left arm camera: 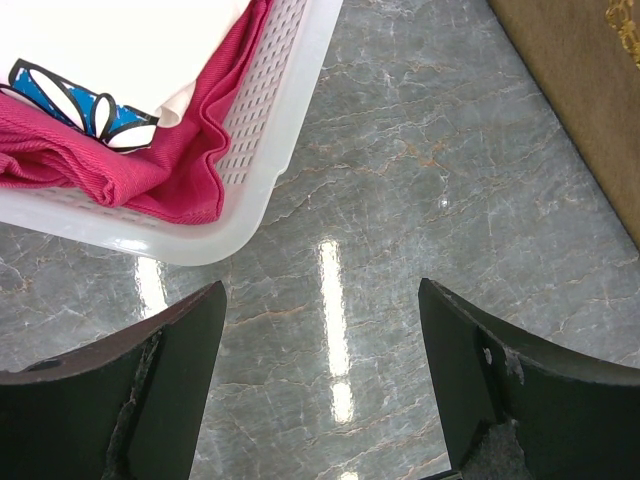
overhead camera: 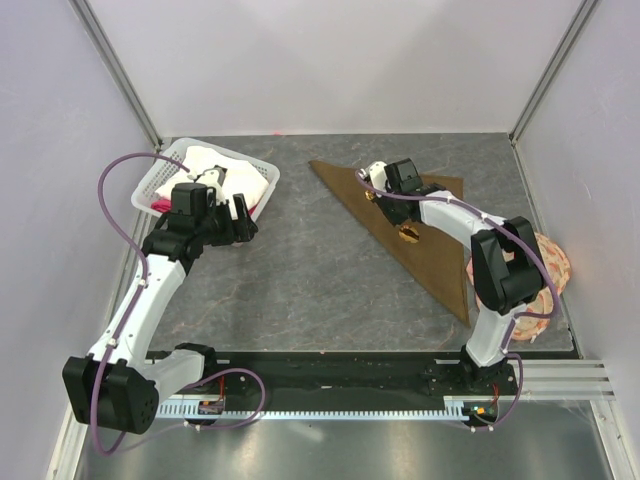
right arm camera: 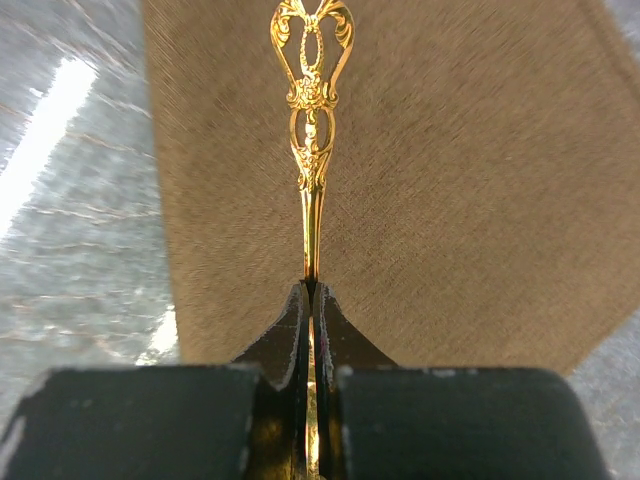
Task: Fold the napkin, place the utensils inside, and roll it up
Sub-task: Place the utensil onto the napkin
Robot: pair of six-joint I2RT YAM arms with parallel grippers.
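At the left, the left gripper (overhead camera: 238, 215) is held just beside the white basket (overhead camera: 268, 175), its jaws spread wide and nothing between them; only bare table (overhead camera: 300, 270) is seen beneath them in the wrist view. This arm is well apart from the task's things.

A broad strip of open table is left between the basket and the napkin (overhead camera: 445, 265). The napkin is laid flat right of centre, already folded to a triangle, its long edge running diagonally from far left to near right.

Over the napkin's far part the right gripper (right arm camera: 310, 290) is found, jaws closed tight on the slim shaft of the spoon (right arm camera: 312, 150). The spoon's long axis is carried straight out from the jaws, ornate end foremost, with cloth under all of it that shows. Whether the spoon touches the cloth cannot be told.

The placing is judged to fall to the right arm, by lowering and release. To the right, the peach fabric (overhead camera: 552, 262) lies just beside the napkin's near corner, so rolling room is judged better leftward.
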